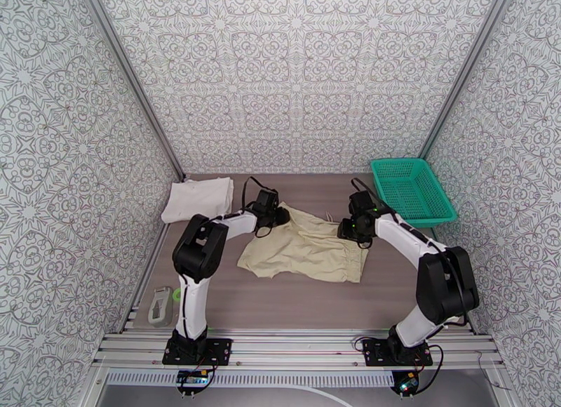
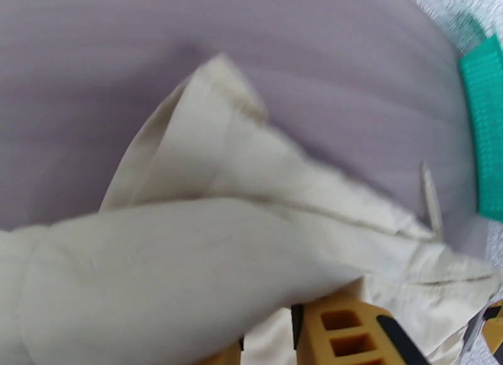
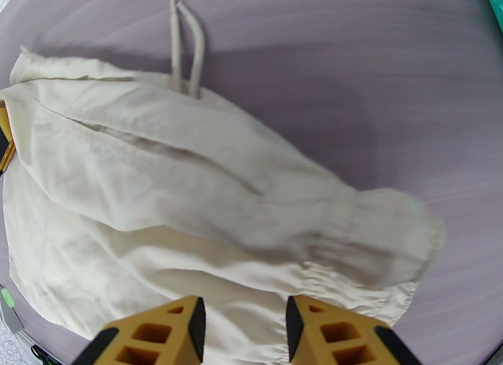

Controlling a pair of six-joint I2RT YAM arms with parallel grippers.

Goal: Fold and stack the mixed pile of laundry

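Observation:
The beige shorts (image 1: 301, 245) lie spread in the middle of the table. My left gripper (image 1: 279, 217) sits at their far left corner and my right gripper (image 1: 347, 231) at their right edge. In the left wrist view, shorts cloth (image 2: 188, 265) bulges over my left gripper (image 2: 264, 347), shut on it, with one yellow finger (image 2: 342, 331) showing. In the right wrist view, the shorts (image 3: 188, 190) run down between the yellow fingers (image 3: 333, 331) of my right gripper (image 3: 245, 331), which is open. The drawstring (image 3: 188, 45) trails onto the table. The white T-shirt (image 1: 198, 198) rests folded at the back left.
A green mesh basket (image 1: 412, 189) stands at the back right, close behind my right arm. A small grey device (image 1: 161, 305) lies by the front left edge. Patterned walls close in the table on three sides.

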